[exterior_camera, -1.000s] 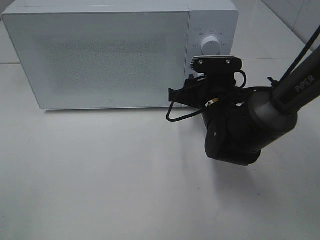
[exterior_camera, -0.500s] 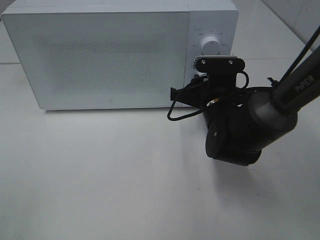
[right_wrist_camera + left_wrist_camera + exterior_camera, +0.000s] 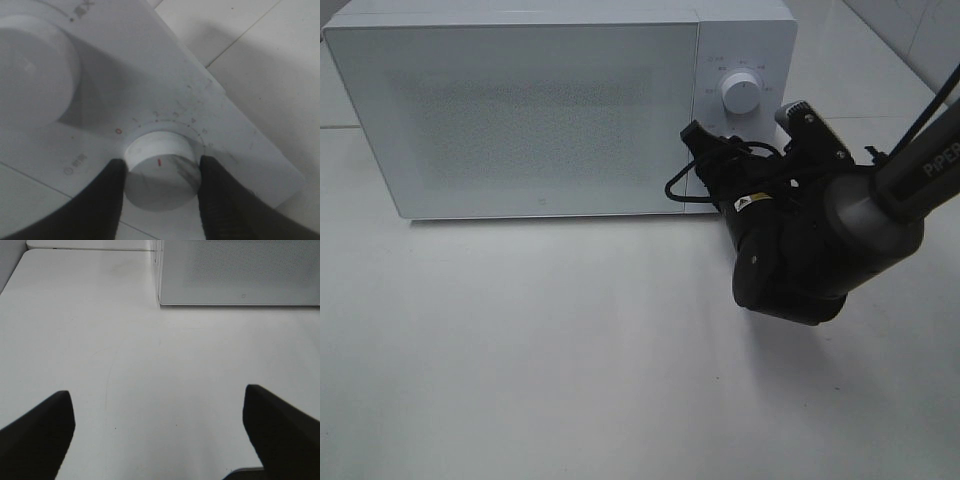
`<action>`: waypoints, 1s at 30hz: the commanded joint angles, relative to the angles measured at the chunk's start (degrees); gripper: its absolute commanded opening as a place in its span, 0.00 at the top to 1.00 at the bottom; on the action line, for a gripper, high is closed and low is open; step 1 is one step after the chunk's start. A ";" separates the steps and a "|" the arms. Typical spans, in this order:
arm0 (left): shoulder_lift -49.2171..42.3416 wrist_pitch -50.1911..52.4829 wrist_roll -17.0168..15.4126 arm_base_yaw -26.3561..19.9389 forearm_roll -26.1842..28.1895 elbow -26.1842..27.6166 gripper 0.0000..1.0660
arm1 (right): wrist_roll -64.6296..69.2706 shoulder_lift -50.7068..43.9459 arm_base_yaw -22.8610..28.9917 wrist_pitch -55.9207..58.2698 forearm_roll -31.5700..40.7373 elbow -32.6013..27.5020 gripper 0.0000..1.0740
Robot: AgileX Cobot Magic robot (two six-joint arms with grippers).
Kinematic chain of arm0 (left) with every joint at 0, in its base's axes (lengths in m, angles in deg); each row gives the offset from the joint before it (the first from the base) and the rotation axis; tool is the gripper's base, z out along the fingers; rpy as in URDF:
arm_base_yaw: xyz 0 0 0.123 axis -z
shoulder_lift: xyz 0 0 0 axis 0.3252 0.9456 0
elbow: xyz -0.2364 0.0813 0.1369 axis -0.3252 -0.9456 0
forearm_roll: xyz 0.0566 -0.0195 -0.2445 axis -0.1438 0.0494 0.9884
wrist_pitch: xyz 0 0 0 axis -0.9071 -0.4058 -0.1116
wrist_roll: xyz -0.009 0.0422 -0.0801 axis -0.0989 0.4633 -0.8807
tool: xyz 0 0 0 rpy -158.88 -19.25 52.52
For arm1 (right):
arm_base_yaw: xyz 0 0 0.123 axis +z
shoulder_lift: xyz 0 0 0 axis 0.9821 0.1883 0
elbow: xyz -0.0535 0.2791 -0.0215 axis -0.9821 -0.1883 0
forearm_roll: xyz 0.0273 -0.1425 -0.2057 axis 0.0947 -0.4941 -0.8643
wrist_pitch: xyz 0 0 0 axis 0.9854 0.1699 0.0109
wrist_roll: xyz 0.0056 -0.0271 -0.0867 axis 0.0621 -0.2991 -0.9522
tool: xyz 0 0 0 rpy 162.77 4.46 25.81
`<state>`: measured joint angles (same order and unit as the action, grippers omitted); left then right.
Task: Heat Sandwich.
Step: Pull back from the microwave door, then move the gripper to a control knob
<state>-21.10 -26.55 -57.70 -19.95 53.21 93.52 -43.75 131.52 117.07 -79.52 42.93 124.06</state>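
Sandwich shows in no view; I cannot place it against my jaws. From above, the boxy white microwave (image 3: 520, 110) stands with its door closed. Left wrist: my left gripper (image 3: 157, 440) gapes wide over the white table (image 3: 125, 365). Right wrist: my right gripper (image 3: 159, 172) clamps the small white round knob (image 3: 159, 150).
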 commanded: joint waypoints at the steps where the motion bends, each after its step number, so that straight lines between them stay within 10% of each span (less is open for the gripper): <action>1: -1.32 0.86 -0.23 0.29 0.34 -0.06 0.21 | 11.34 -2.52 0.06 -10.60 -0.97 0.34 1.00; 17: -1.32 0.86 -0.23 0.29 0.34 -0.06 0.21 | 55.41 -2.52 0.06 -10.60 -1.26 0.34 1.00; 30: -1.32 0.86 -0.23 0.29 0.34 -0.06 0.21 | 55.81 -2.52 0.11 -10.60 -1.38 0.34 1.00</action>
<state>-21.16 -26.55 -57.70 -19.95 53.21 93.52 12.69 130.72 117.07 -78.37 43.62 124.01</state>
